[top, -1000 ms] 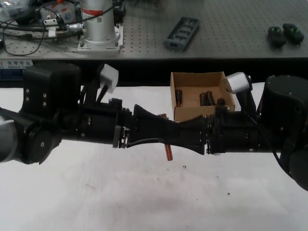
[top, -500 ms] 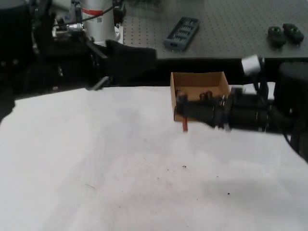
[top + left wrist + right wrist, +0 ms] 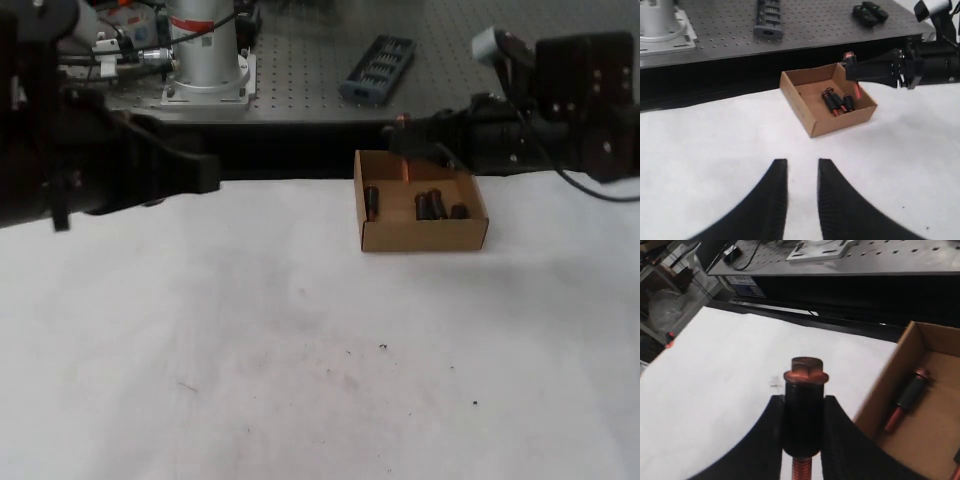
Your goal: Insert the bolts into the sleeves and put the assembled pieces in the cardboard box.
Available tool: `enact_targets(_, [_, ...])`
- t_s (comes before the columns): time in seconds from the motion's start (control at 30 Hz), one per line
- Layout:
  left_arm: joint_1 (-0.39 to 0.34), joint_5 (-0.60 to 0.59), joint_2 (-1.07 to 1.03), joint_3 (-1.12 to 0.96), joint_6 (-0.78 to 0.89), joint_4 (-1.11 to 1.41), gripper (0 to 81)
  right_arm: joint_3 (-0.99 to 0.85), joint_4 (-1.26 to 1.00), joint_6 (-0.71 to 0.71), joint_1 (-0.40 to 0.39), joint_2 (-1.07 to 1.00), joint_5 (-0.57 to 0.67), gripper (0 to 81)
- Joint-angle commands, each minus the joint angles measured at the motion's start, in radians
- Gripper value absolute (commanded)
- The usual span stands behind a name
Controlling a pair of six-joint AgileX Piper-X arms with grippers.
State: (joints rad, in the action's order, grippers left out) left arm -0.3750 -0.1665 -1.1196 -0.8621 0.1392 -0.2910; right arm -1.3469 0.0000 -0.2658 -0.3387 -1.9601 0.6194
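My right gripper (image 3: 804,404) is shut on an assembled piece (image 3: 804,377): a copper bolt through a black sleeve, held upright. In the high view this piece (image 3: 405,165) hangs over the far edge of the cardboard box (image 3: 420,236), with the right gripper (image 3: 408,140) coming in from the right. Several assembled pieces (image 3: 430,205) lie in the box; one (image 3: 907,395) lies near its wall. My left gripper (image 3: 802,172) stands open and empty over the white cloth, well short of the box (image 3: 815,122). The left arm (image 3: 120,185) is at the far left.
White cloth (image 3: 300,350) covers the bench front. Behind it on the perforated board stand a metal post base (image 3: 205,65), a dark slotted rack (image 3: 378,65) and two black-and-green parts (image 3: 595,72).
The two grippers, close together at mid-bench a second ago, have parted. The left arm drew back to the left. The right one carried the piece to the box's far edge.
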Motion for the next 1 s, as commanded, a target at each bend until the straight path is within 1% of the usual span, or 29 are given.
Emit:
enact_targets(0.0, [-0.002,0.111,0.083,0.035,-0.058,-0.076,15.9,-0.128,0.102,0.024,0.015,-0.080,-0.058,5.4])
enact_targets(0.1, [-0.002,0.111,0.125,0.119,-0.055,-0.047,15.9,-0.189,0.138,0.024,0.015,-0.133,-0.097,5.4])
enact_targets(0.2, [-0.002,0.111,0.141,0.195,-0.017,-0.021,15.9,-0.237,0.164,0.024,0.015,-0.173,-0.135,5.4])
enact_targets(0.43, [-0.002,0.114,0.140,0.294,-0.003,0.066,15.9,-0.285,0.227,0.016,0.015,-0.231,-0.251,5.3])
enact_targets(0.5, [-0.002,0.114,0.140,0.294,-0.003,0.083,15.9,-0.284,0.227,0.016,0.015,-0.231,-0.251,3.4])
enact_targets(0.53, [-0.002,0.114,0.140,0.294,-0.003,0.094,15.9,-0.284,0.227,0.016,0.015,-0.231,-0.251,0.6])
enact_targets(0.57, [-0.002,0.114,0.140,0.294,-0.003,0.109,15.9,-0.284,0.227,0.007,0.015,-0.231,-0.255,3.7])
enact_targets(0.6, [-0.002,0.114,0.140,0.294,-0.003,0.119,15.9,-0.284,0.227,-0.013,0.015,-0.231,-0.270,9.7])
enact_targets(0.67, [-0.002,0.114,0.140,0.294,-0.003,0.144,15.9,-0.284,0.227,-0.065,0.015,-0.231,-0.291,24.4])
enact_targets(0.73, [-0.002,0.112,0.140,0.294,-0.003,0.167,15.9,-0.284,0.239,-0.101,0.015,-0.231,-0.320,41.0])
enact_targets(0.77, [-0.002,0.110,0.140,0.294,-0.003,0.176,15.9,-0.284,0.250,-0.102,0.015,-0.231,-0.329,44.9])
enact_targets(0.8, [-0.002,0.111,0.140,0.294,-0.003,0.186,15.9,-0.284,0.263,-0.099,0.015,-0.226,-0.334,45.8])
enact_targets(0.97, [-0.002,0.092,0.140,0.294,0.014,0.253,15.9,-0.284,0.389,-0.082,0.013,-0.184,-0.327,40.4])
